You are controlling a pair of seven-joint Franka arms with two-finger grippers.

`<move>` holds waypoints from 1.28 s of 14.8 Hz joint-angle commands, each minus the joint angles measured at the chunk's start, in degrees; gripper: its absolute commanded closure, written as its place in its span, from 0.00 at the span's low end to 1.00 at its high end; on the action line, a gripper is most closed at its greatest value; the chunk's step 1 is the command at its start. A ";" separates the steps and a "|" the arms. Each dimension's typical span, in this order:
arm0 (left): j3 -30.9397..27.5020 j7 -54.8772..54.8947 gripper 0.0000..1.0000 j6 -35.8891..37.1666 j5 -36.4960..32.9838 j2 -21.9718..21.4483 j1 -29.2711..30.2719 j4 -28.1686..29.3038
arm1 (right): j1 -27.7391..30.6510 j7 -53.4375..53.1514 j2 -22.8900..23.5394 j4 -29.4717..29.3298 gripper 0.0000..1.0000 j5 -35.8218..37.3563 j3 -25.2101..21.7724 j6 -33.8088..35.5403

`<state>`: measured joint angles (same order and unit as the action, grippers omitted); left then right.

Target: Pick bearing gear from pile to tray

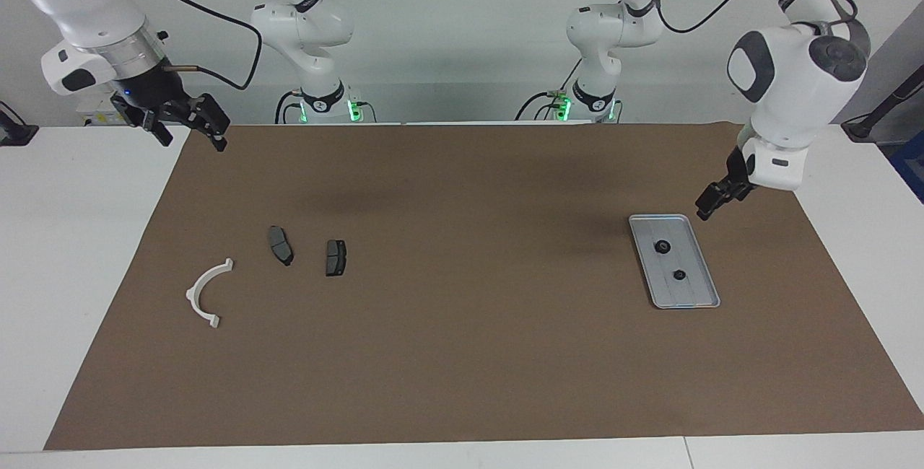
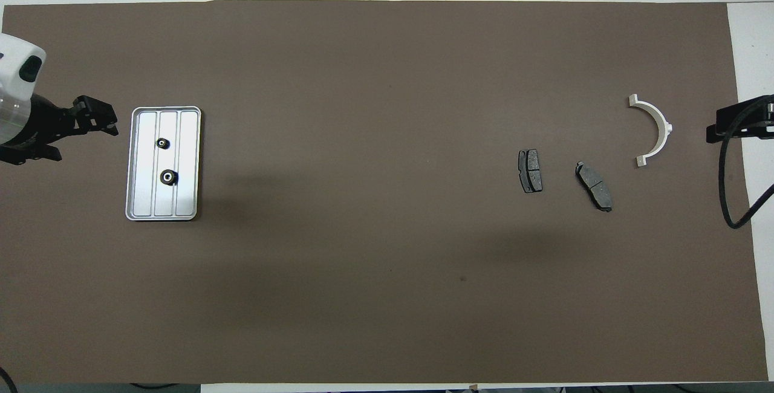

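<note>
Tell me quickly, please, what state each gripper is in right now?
Left gripper: holds nothing, beside the tray; fingers open.
Right gripper: open, empty, raised.

Both views are bright and evenly lit from above, and sharp from edge to edge with no motion blur. Soft, diffuse shadows smudge the brown mat [image 1: 462, 288], one at about 9 o'clock from the tray [image 1: 674, 260] in the facing view. The tray's metal gives a mild sheen without harsh glare, and straight edges barely bend at the borders.
</note>
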<state>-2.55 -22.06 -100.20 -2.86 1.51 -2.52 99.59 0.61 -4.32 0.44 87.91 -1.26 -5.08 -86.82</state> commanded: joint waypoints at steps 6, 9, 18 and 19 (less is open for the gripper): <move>0.35 16.00 0.00 8.27 0.22 -6.61 2.26 1.49 | 0.71 0.62 -1.32 1.21 0.00 -0.15 0.59 0.60; 3.07 15.74 0.00 3.02 0.31 -6.60 3.84 3.15 | 0.71 0.62 -1.23 1.21 0.00 -0.15 0.59 0.60; 3.68 15.12 0.00 2.82 4.70 -3.96 4.28 1.31 | 0.62 0.62 -1.23 1.21 0.00 -0.15 0.59 0.60; 4.04 15.38 0.00 2.91 4.70 -4.05 4.98 1.49 | 0.71 0.62 -1.23 1.21 0.00 -0.15 0.68 0.60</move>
<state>-0.05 -7.29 -98.03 0.86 -2.52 0.55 101.45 0.60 -4.32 0.43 87.91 -1.26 -4.96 -86.82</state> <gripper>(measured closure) 0.000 0.000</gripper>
